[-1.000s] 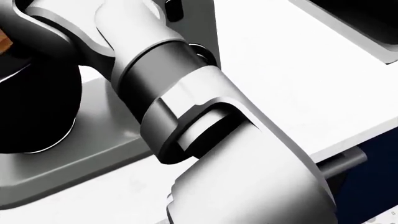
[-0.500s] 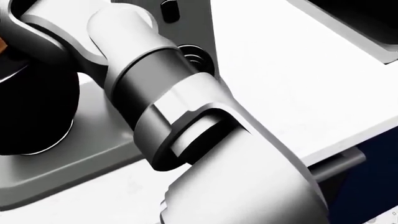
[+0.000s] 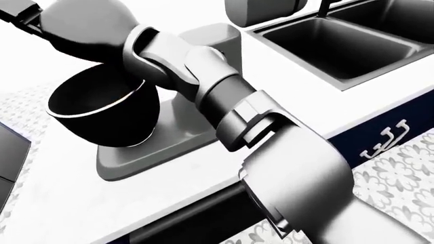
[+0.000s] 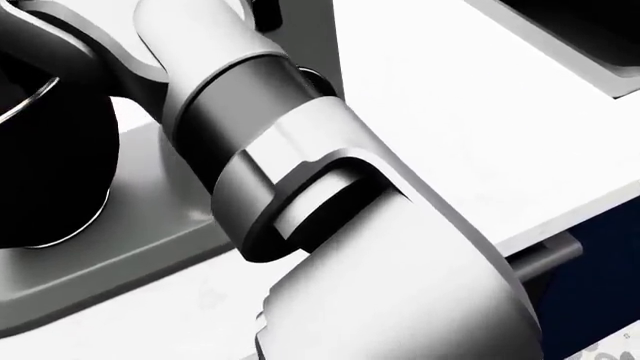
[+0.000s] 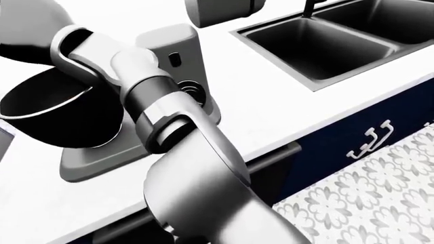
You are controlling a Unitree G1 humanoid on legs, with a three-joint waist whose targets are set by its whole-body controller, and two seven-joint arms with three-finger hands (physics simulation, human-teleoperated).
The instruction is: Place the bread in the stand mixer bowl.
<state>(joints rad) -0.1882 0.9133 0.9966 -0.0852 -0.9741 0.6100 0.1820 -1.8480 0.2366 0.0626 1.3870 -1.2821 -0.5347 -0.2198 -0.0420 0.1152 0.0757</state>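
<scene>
Orange bread sliver gone from head view's left edge, right arm reaching over black stand mixer bowl, hand hidden, grip unclear, bread unseen, sink at right.

Black bowl, grey mixer base, white counter, navy cabinets.

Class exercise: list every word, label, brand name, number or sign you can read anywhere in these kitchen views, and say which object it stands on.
None can be read.
The stand mixer shows only a dark slot and a round dial, without lettering.
The bowl, sink, counter and cabinet front are plain.
</scene>
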